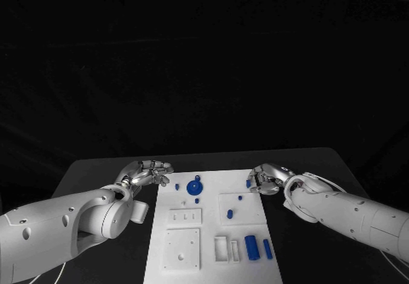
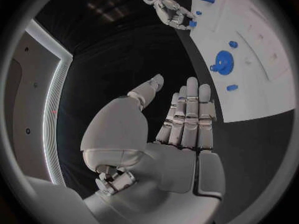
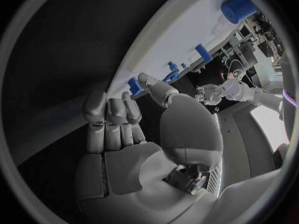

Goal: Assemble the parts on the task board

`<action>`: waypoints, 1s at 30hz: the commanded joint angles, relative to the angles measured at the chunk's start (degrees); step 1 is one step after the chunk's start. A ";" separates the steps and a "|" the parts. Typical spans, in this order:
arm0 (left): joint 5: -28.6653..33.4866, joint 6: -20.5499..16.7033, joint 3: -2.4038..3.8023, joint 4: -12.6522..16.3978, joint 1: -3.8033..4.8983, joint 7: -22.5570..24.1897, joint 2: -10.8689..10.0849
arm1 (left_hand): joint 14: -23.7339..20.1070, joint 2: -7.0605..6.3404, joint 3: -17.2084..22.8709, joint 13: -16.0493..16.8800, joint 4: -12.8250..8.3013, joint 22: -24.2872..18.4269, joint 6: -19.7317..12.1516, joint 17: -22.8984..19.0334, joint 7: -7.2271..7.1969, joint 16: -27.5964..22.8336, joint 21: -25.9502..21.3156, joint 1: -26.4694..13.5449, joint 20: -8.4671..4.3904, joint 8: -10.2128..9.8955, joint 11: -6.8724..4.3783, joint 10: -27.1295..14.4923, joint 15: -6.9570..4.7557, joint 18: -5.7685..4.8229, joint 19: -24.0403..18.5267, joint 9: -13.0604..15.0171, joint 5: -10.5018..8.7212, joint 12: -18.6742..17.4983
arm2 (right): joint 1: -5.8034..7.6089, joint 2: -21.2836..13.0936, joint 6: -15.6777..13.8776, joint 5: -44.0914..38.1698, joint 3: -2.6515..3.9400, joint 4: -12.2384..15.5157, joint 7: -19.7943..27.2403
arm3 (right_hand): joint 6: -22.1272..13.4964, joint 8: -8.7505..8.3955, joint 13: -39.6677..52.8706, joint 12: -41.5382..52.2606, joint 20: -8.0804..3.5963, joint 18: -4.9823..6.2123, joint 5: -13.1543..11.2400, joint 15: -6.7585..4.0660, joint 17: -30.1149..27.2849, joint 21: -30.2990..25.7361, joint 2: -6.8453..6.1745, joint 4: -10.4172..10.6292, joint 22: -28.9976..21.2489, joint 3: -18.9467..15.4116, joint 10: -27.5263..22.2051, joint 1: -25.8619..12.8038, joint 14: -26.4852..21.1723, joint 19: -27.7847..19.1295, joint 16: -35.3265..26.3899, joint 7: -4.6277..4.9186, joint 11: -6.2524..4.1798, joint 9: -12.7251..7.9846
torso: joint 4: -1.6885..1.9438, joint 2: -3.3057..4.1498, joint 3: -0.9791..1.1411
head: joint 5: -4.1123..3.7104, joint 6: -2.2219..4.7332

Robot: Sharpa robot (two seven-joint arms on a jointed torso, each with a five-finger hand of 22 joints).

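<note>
I see the white task board [image 1: 217, 236] lying lengthwise in the middle of the black tabletop [image 1: 102, 168], with both arms reaching in toward its far end.

My left robot hand [image 1: 150, 173] hovers just beside the board's far left corner, over the bare tabletop. In the left wrist view its fingers [image 2: 190, 112] are stretched out side by side with the thumb spread away, and nothing lies in the palm, so it is open and empty.

My right robot hand [image 1: 265, 179] sits at the board's far right edge. In the right wrist view the fingers [image 3: 112, 117] curl inward and the thumb reaches toward a small blue peg [image 3: 134, 86] at the board's rim. I cannot tell whether the thumb and a finger actually pinch that peg or only rest near it.

On the board, a blue gear [image 1: 195, 188] sits near the far end, with a small blue piece [image 1: 177, 186] just to its left. A blue knob [image 1: 230, 213] stands on a raised square plate nearer the middle. At the near end, a blue cylinder [image 1: 252, 247] lies beside a thinner blue rod [image 1: 268, 249], both close to the right edge.
</note>
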 commanded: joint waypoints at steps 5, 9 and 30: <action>-0.05 1.00 0.05 0.30 0.04 0.60 0.01 | 0.12 0.04 0.13 -0.06 -0.26 0.82 0.13 0.09 -0.07 -0.27 0.25 -0.66 -0.18 0.09 0.26 0.04 -0.07 0.85 -0.41 -0.02 -0.28 -0.17 | -0.15 0.57 1.15 0.21 -0.07 -0.49 0.64 | 0.82 0.25 0.20 0.04 0.30 6.71 -4.05 -0.32 0.27 -0.27 1.21 1.31 0.86 1.75 0.26 0.33 0.28 -0.38 -0.46 -0.39 -0.50 -0.02 | -0.13 -0.04 -0.02 | 0.18 -0.21; -0.07 1.17 0.06 0.30 0.04 0.49 0.00 | 0.12 0.05 0.13 -0.06 -0.26 0.82 0.13 0.10 -0.07 -0.27 0.25 -0.68 -0.18 0.09 0.26 0.05 -0.07 0.85 -0.41 -0.02 -0.28 -0.18 | -0.15 0.59 1.09 0.36 -0.07 -0.59 0.63 | 1.02 0.29 0.23 0.06 0.33 6.71 -5.13 -0.35 0.36 -0.23 1.49 1.89 0.88 2.64 0.32 0.26 0.31 -0.36 -0.51 -0.41 -0.53 -0.07 | -0.10 -0.06 -0.04 | 0.17 -0.22; -0.14 1.49 0.06 0.31 0.05 0.20 -0.02 | 0.10 0.05 0.19 -0.09 -0.33 0.82 0.08 0.11 -0.11 -0.29 0.26 -0.71 -0.17 0.07 0.20 -0.02 -0.06 0.84 -0.44 -0.04 -0.28 -0.25 | -0.20 1.91 0.54 0.59 -0.10 -1.62 0.42 | 1.48 0.43 0.52 0.43 0.27 6.71 -6.41 -0.38 0.60 -0.02 1.52 2.10 0.95 3.54 0.78 0.24 0.40 -0.26 -0.50 -0.44 -0.55 -0.10 | -0.06 -0.08 -0.09 | 0.23 0.09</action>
